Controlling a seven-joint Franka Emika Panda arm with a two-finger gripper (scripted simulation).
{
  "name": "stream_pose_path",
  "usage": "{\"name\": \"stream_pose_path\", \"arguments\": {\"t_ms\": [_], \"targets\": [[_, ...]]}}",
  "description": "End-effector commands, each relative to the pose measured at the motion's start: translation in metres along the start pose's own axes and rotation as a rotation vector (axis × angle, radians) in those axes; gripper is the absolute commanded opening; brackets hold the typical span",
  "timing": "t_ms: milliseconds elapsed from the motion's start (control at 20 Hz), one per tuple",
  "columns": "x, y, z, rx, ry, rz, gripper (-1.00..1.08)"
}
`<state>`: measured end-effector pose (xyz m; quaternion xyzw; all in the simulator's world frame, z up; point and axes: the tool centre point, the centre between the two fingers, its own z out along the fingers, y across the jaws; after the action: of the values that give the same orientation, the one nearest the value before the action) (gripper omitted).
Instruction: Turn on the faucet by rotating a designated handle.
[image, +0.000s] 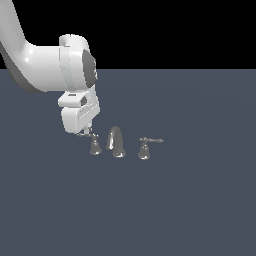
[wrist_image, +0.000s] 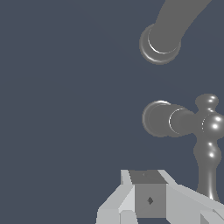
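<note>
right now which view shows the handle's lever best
The wrist view: the handle is large at the right edge, its lever running toward the claw. In the exterior view the handle is tiny, its lever partly hidden by the claw.

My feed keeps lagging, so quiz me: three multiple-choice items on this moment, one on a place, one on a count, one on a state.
1. Where is the hand?
A. over the exterior view's right handle
B. at the lever of the exterior view's left handle
C. far from the faucet

2. How many chrome pieces stand on the floor?
A. two
B. three
C. five

3. How does the spout stand?
A. upright
B. tipped over
C. lifted by the hand

Answers: 1 B, the hand sits right above that lever. 2 B, the spout plus the left and right handle. 3 A, its base rests on the floor, nothing holding it.
</note>
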<state>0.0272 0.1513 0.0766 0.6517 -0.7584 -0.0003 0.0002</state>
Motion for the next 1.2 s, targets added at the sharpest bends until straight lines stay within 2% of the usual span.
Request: {"name": "stream_pose_path", "arguments": {"t_ms": [0, 400, 450, 1150], "targets": [[-0.005, 0.008, 0.0, 0.0, 0.0, -0.001, -1.0], [-0.016, 0.032, 0.0, 0.001, 0.0, 0.0, -1.0], [-0.008, 0.023, 0.0, 0.009, 0.005, 0.01, -1.0], [-0.003, 0.068, 0.0, 0.002, 0.001, 0.001, -1.0]]}}
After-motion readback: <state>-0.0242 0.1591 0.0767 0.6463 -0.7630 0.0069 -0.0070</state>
